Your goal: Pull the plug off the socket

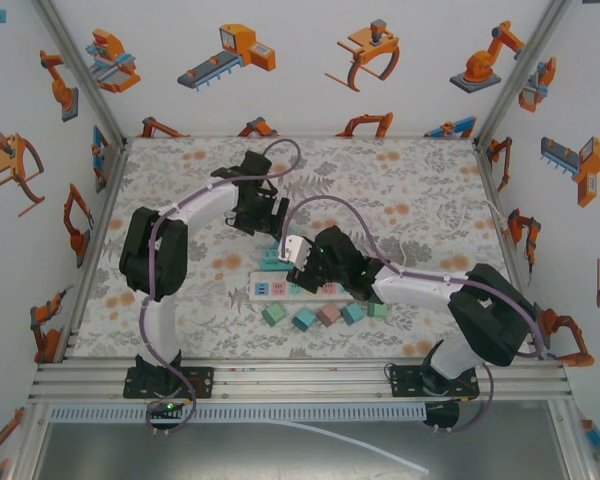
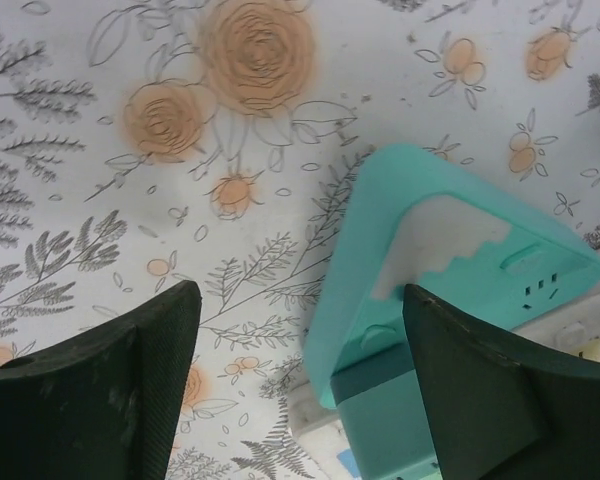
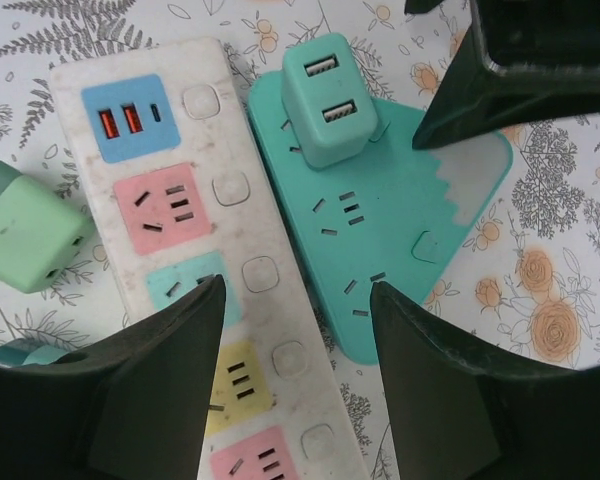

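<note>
The plug (image 3: 325, 110) is a small teal charger with two USB ports, standing in a teal triangular socket (image 3: 400, 210) on the flowered table. In the left wrist view the same plug (image 2: 410, 420) sits at the socket's (image 2: 450, 240) near end, just inside the right finger (image 2: 490, 400). My left gripper (image 2: 300, 390) is open, with a wide gap between the plug and its other finger. My right gripper (image 3: 295, 370) is open above the socket's corner and the white power strip (image 3: 205, 145), with nothing between its fingers. From above, the left gripper (image 1: 265, 215) and right gripper (image 1: 315, 262) meet over the socket (image 1: 273, 258).
The white power strip (image 1: 280, 289) lies alongside the socket, with coloured outlets. A green cube adapter (image 3: 30, 235) rests in front of it. Several teal, pink and green cubes (image 1: 329, 315) line the table's near side. Cables loop across the table behind the arms.
</note>
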Available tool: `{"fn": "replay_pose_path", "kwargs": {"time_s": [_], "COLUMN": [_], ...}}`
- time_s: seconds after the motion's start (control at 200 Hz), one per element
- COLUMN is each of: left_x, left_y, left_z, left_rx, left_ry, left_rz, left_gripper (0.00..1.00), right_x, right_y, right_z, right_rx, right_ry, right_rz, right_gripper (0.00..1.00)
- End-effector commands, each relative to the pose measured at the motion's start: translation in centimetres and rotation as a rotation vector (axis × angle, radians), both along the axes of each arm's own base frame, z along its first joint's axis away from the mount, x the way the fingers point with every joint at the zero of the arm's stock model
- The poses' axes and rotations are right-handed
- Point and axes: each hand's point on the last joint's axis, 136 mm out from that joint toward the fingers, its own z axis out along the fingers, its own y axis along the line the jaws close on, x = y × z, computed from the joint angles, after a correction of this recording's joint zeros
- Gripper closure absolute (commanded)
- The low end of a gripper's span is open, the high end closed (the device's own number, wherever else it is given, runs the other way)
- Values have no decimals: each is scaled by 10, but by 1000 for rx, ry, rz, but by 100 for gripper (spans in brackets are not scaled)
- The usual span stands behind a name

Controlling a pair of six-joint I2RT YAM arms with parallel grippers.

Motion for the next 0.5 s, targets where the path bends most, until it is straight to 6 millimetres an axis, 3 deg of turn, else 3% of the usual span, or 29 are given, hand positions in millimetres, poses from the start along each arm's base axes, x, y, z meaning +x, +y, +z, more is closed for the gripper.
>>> {"fn": "replay_pose_path", "kwargs": {"time_s": [0.0, 0.245, 0.396, 0.491], "left_x": [8, 6, 12, 16], "left_y": [26, 8, 9, 7], "left_z": [-9, 6, 19, 39], "left_rx": [60, -79, -176, -262], "left_ry": [10, 24, 24, -1], "left_rz": [103, 85, 117, 125], "left_gripper": [27, 29, 28, 25], "right_x": [6, 5, 20, 37], "right_y": [15, 43, 54, 50], "right_z": [27, 49, 54, 59], "right_rx": [63, 84, 97, 175], "right_ry": [-64, -128, -146, -90], "right_rz": [58, 223, 237, 167], "right_gripper": [45, 45, 45, 46]}}
